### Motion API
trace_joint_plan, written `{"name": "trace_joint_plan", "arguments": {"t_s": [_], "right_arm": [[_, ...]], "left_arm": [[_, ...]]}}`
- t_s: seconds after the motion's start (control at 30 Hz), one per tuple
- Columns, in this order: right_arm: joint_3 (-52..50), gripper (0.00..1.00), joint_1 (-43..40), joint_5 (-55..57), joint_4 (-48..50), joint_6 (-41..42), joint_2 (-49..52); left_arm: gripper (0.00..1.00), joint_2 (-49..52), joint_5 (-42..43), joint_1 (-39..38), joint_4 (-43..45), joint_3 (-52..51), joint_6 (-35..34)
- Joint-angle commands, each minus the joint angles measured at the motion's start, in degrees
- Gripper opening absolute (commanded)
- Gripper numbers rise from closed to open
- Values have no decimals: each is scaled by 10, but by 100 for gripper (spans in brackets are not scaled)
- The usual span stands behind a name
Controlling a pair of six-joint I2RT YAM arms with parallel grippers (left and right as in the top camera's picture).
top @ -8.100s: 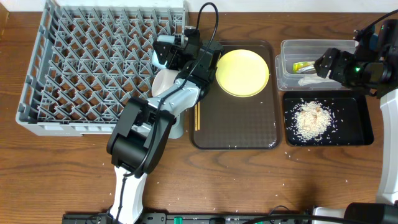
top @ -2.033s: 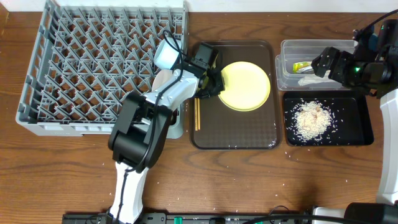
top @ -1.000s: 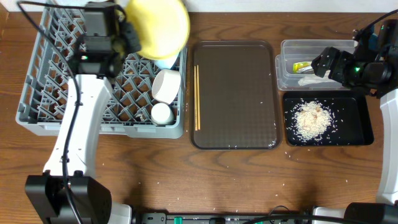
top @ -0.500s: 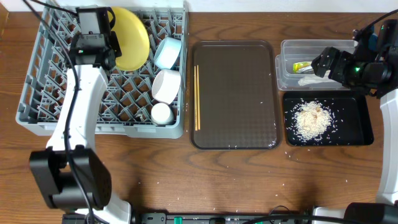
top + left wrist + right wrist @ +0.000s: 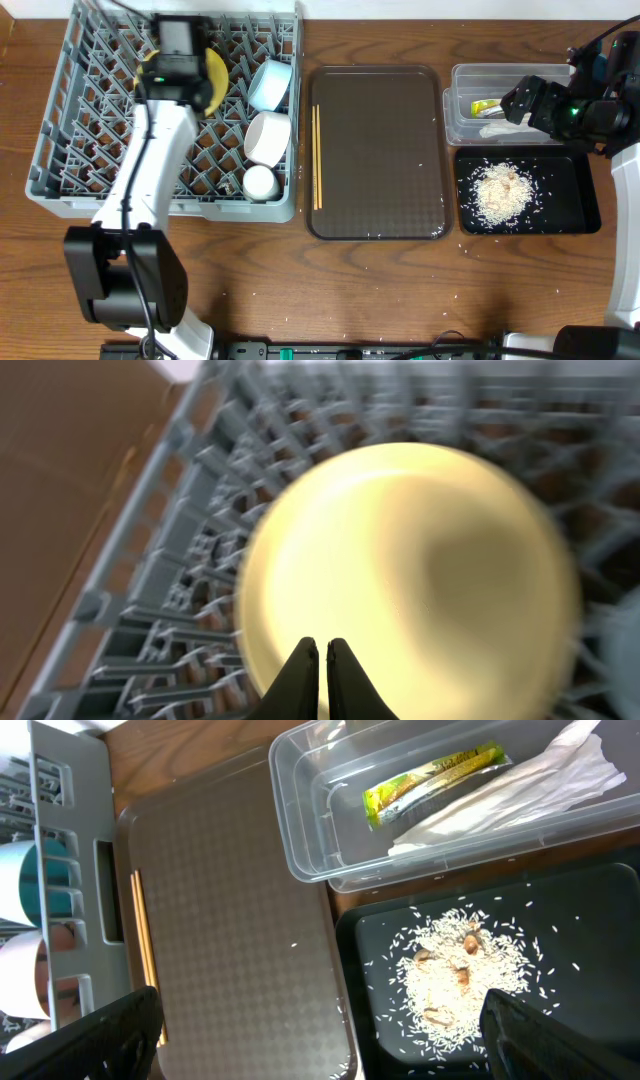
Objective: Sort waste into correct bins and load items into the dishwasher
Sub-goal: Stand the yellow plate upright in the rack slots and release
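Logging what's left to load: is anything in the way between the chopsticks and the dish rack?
Nothing visible does: the chopsticks lie at the brown tray's left edge, beside the dish rack's right wall.

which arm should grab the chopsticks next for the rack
Left, probably. The chopsticks lie on the brown tray's edge nearest the dish rack, where the left gripper is, though it must first release the yellow plate. The right gripper is open but over the clear tub, across the tray.
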Motion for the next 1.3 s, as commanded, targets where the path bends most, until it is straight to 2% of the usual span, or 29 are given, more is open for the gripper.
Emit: {"name": "trace_joint_plan", "arguments": {"t_s": [0.0, 0.07, 0.17, 0.23, 0.33, 0.4, 0.47, 0.5, 0.63, 0.73, 0.97, 1.27], "right_arm": [[8, 99, 3, -4, -1, -2, 0], [8, 99, 3, -4, -1, -2, 0], [8, 99, 3, -4, -1, -2, 0], [8, 99, 3, -4, -1, -2, 0], [8, 99, 3, -4, -1, -2, 0], [8, 99, 3, -4, 0, -2, 0], [8, 99, 3, -4, -1, -2, 0], [8, 99, 3, -4, 0, -2, 0], [8, 99, 3, -4, -1, -2, 0], [8, 99, 3, -4, 0, -2, 0], [8, 99, 3, -4, -1, -2, 0], [8, 99, 3, -4, -1, -2, 0]], "left_arm": [[7, 7, -33, -22, 5, -16, 10], [8, 7, -33, -22, 5, -16, 3], [15, 7, -26, -20, 12, -16, -3], [23, 7, 7, -20, 12, -16, -3], [26, 7, 110, -20, 14, -16, -3], [24, 7, 166, -20, 16, -16, -3], [9, 7, 205, -20, 23, -16, -3], [8, 7, 211, -20, 28, -16, -3], [8, 7, 210, -16, 47, -10, -48], [8, 7, 211, -10, 12, 19, -94], [8, 15, 225, -10, -96, 105, -109], [8, 85, 225, -10, -114, 107, -108]]}}
